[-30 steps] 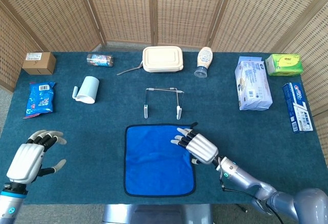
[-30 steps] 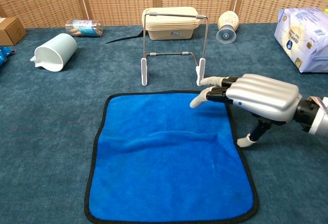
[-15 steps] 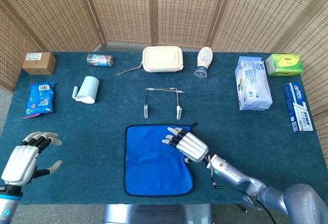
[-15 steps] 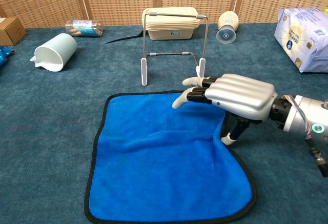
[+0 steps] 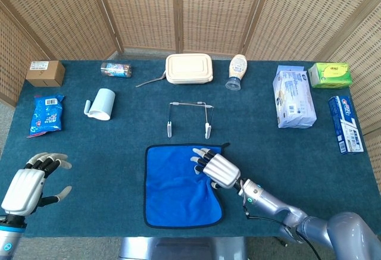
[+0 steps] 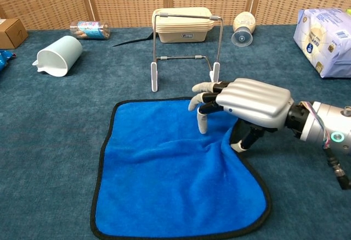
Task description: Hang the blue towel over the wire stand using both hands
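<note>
The blue towel [image 6: 175, 179] lies flat on the desk [image 5: 286, 153] just in front of the wire stand [image 6: 186, 50], and my right hand [image 6: 247, 105] rests on its right edge with fingers curling down and thumb under the hem, so I judge it is gathering the cloth, though no firm hold shows yet. My left hand [image 5: 30, 182] hovers wide, holding nothing, well apart from the left edge, so I judge that side needs taking next; around the stand there is free room, with the lunch box [image 5: 189, 68] behind it
</note>
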